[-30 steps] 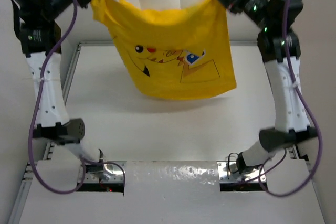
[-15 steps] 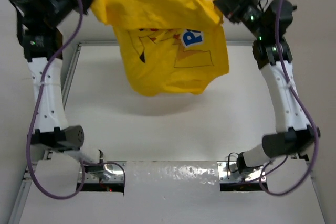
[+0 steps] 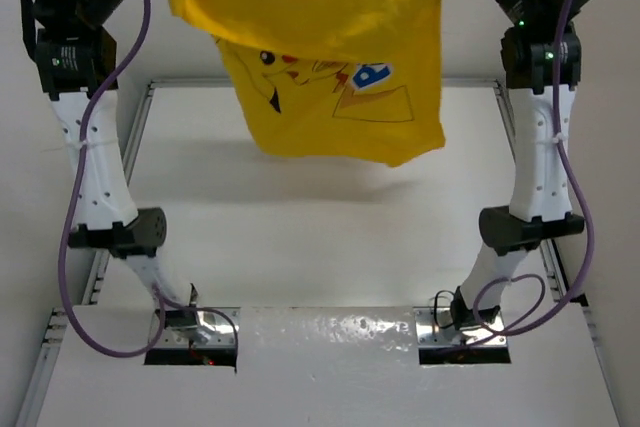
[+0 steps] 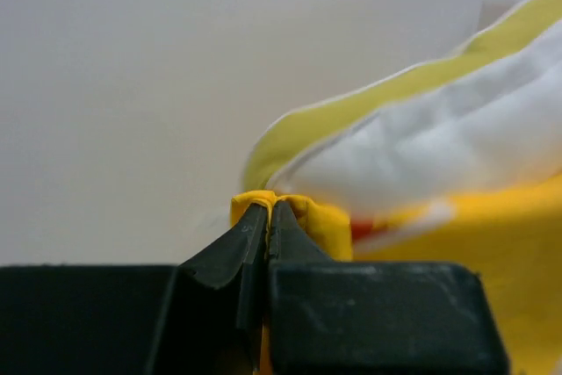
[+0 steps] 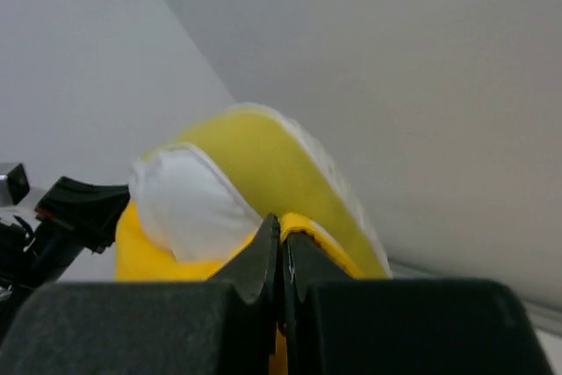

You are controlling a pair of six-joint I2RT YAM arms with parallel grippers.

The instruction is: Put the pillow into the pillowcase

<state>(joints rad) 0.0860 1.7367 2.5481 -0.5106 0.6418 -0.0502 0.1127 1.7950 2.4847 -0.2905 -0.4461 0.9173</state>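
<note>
Pillowcase: hung high over far end of table, stretched between both grippers, mouth up, closed end dangling clear of the surface.
Pillow: sat in the case mouth; white corner and yellow-green band poked above the rim in both wrist views; how deep it reached could not be told, top view cut it off.
Left gripper: jaws pressed together, pinched on a bunched fold of case rim at left corner.
Right gripper: jaws closed tight, clamped on rim fabric at right corner.
Why held so: likely kept mouth up and spread wide so pillow weight would carry it down toward closed end.
Progress: judged partly in, top edge not yet covered.
Risk: thin fabric might slip from either pinch under the load.
</note>
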